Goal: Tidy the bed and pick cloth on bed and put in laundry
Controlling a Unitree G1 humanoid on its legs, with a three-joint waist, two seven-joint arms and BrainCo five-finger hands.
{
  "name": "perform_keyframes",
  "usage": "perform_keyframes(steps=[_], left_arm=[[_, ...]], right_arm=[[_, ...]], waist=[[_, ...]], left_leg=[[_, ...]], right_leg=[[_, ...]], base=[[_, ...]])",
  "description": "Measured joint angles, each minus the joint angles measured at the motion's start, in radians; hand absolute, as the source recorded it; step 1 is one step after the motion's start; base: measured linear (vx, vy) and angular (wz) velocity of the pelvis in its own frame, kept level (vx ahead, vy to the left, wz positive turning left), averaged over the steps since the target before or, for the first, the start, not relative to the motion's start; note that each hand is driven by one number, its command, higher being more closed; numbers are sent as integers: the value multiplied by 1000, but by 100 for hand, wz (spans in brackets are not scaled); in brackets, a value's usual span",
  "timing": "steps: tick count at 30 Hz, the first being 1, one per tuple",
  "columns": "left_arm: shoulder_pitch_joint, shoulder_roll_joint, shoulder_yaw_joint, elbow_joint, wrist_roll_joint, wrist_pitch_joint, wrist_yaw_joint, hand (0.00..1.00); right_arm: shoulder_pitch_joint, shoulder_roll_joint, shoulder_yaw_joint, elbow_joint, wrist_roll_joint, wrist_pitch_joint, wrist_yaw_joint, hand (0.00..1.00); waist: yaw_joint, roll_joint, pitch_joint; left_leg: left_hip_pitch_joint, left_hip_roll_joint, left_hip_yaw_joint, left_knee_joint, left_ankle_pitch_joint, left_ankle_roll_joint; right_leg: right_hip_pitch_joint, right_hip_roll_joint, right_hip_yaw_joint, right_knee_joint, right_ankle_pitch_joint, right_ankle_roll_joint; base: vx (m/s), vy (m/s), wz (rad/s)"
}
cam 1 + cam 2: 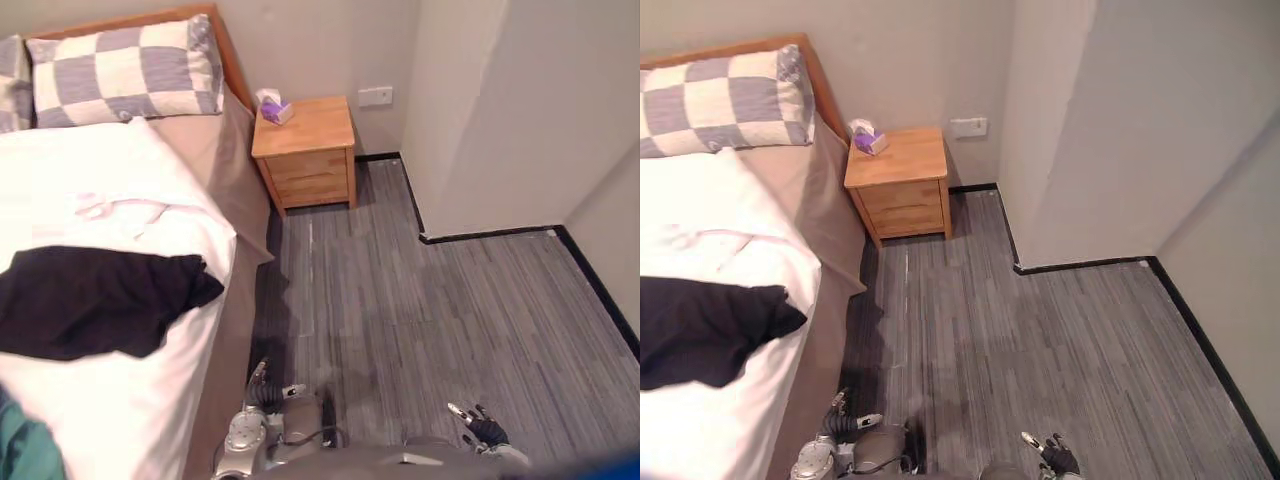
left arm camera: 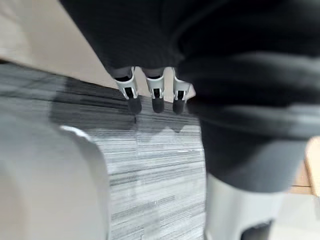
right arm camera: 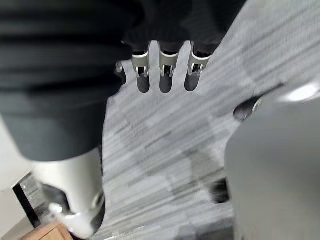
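Lying spread on the white duvet (image 1: 120,190), the black cloth (image 1: 95,300) sits about midway along the bed (image 1: 228,180). Its long axis runs across the mattress, and one pointed end reaches toward the side edge that borders the grey floor (image 1: 420,320). A teal patch (image 1: 20,440) at the bed's foot corner may be a second garment, but too little of it shows to be sure.

The left hand (image 1: 262,385) hangs low over the floor just beside that side edge. Its fingers (image 2: 156,95) are straight and apart from the thumb, holding nothing. The right hand (image 1: 483,428) hangs well out over the floor, and its fingers (image 3: 165,75) are likewise loose and empty.

From the left hand, the cloth lies up, forward and further to the robot's left, so this arm is clearly the nearer one. The cloth's pointed end looks like the easiest part to reach.

The checked pillow (image 1: 125,70) rests at the head edge, and a wooden nightstand (image 1: 305,150) stands by the head corner. No laundry container can be made out.
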Motion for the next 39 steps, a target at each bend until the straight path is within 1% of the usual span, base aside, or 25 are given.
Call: perform_keyframes(steps=[1,4,6,8,9,10,12,14,15,16,17,19,20,21,24,25,26,27,28,29,31,34,35,36,39], left_arm=[[1,4,7,-6,-10,4,-1,0],[4,10,1,-19,-36,19,0,0],[8,24,-34,-9,-37,24,-1,0],[6,35,-38,8,-37,36,0,0],[4,60,-74,49,-29,38,3,0],[6,64,-77,63,-26,40,4,0],[5,58,-76,74,-28,40,10,0],[-20,50,-76,72,-33,54,16,0],[-23,43,-74,74,-33,66,15,0],[-22,38,-75,80,-31,71,15,0],[-24,36,-75,95,-28,71,13,0],[-28,29,-60,94,-13,73,11,0],[-24,20,-55,95,-13,73,12,0],[-17,19,-54,97,-13,73,12,0],[-19,-7,-57,94,-34,49,1,0],[-17,-9,-54,92,-57,35,0,0],[-17,-5,-46,89,-68,30,0,0],[-16,-8,-24,85,-96,19,1,0],[-14,-5,-18,72,-116,13,4,0],[-6,0,-20,54,-125,9,7,0],[1,14,-23,28,-155,2,12,0],[4,10,-39,8,-193,-7,8,0],[4,11,-51,15,-192,-5,2,0],[4,19,-60,22,-193,3,-1,0],[5,45,-63,17,-226,40,-1,0]], right_arm=[[0,11,15,-19,-1,-2,7,0],[-3,46,40,-30,-16,-3,4,0],[-4,55,29,-24,-36,-5,3,0],[-21,55,-9,5,-39,-16,-8,0],[-31,42,-6,22,-35,-44,-34,0],[-33,39,12,22,-27,-57,-34,0],[-51,40,11,23,-19,-74,-34,0],[-60,36,-6,20,-8,-78,-33,0],[-65,31,-14,16,2,-81,-31,0],[-65,27,-10,-1,4,-85,-30,0],[-60,30,-8,-17,7,-92,-27,0],[-52,37,-11,-19,10,-98,-24,0],[-52,37,-7,-24,9,-98,-20,0],[-58,36,-5,-26,9,-98,-18,0],[-84,14,14,-35,2,-91,3,0],[-86,6,25,-31,-16,-83,8,0],[-86,4,30,-32,-22,-83,9,0],[-87,-4,46,-35,-54,-83,12,0],[-90,-4,50,-36,-100,-83,18,0],[-81,0,54,-32,-132,-84,22,0],[-68,8,56,-27,-174,-89,29,0],[-60,4,58,-26,-198,-91,26,0],[-61,-2,58,-13,-200,-91,23,0],[-62,-3,57,-1,-214,-91,12,0],[-85,6,58,13,-246,-92,-8,0]], waist=[[4,-19,-6],[35,-35,-19],[34,-41,-33],[27,-46,-33],[8,-57,-30],[1,-56,-33],[-5,-49,-33],[-10,-33,-19],[-8,-12,-10],[-20,0,-12],[-27,1,-12],[-38,-14,-6],[-47,-1,-5],[-48,2,-4],[-41,33,9],[-29,40,3],[-30,44,5],[-32,51,13],[-24,62,19],[-16,39,31],[2,17,22],[2,21,14],[1,26,11],[3,20,6],[27,-39,-21]], left_leg=[[2,-15,9,11,-35,10],[10,-27,37,99,-126,49],[45,-55,41,92,-160,70],[106,-80,18,62,-198,77],[278,-123,-14,-8,-249,68],[330,-118,-16,-29,-254,63],[375,-107,-27,-60,-258,55],[419,-82,-43,-84,-283,62],[447,-52,-47,-86,-308,54],[456,-27,-55,-83,-327,46],[463,-12,-75,-79,-351,26],[493,-3,-105,-60,-396,-11],[519,25,-132,-46,-428,-37],[528,41,-139,-38,-434,-46],[528,85,-138,93,-394,-106],[449,108,-150,282,-354,-114],[392,121,-157,394,-319,-115],[261,173,-168,648,-270,-115],[167,209,-159,804,-305,-113],[117,214,-139,830,-320,-109],[56,207,-28,693,-328,-97],[2,173,196,351,-254,-52],[0,159,291,243,-173,-15],[15,129,336,188,-147,89],[32,21,290,60,-110,114]], right_leg=[[-2,-19,-14,-3,25,20],[24,-48,-22,8,82,48],[4,-61,-28,112,87,44],[-106,-72,-38,414,107,72],[-329,-107,-64,910,105,63],[-384,-107,-104,919,57,56],[-481,-100,-150,854,29,60],[-535,-92,-193,785,7,24],[-547,-77,-236,637,8,15],[-546,-65,-277,477,40,8],[-545,-59,-292,271,121,5],[-549,-63,-257,89,227,19],[-536,-55,-250,109,336,-2],[-537,-45,-256,142,323,-50],[-585,-50,-278,425,112,-146],[-565,-36,-286,440,56,-149],[-546,-29,-289,424,40,-143],[-480,-6,-308,359,26,-138],[-392,6,-336,298,23,-140],[-326,-4,-372,258,30,-145],[-225,-30,-422,179,30,-144],[-129,-52,-533,93,23,-112],[-86,-50,-590,82,8,-85],[-50,-60,-635,87,-11,-52],[-43,-105,-693,96,4,-17]], base=[[468,259,-14],[457,238,-17],[299,179,27],[445,245,44],[593,254,42],[614,195,38],[409,13,14],[386,-56,8],[391,-94,5],[473,-143,28],[418,-154,40],[503,-239,61],[448,-223,68],[450,-237,49],[631,-382,21],[679,-385,1],[613,-328,16],[494,-221,40],[502,-205,54],[338,-112,50],[366,-114,66],[379,-34,102],[454,52,160],[463,46,152],[464,50,110]])
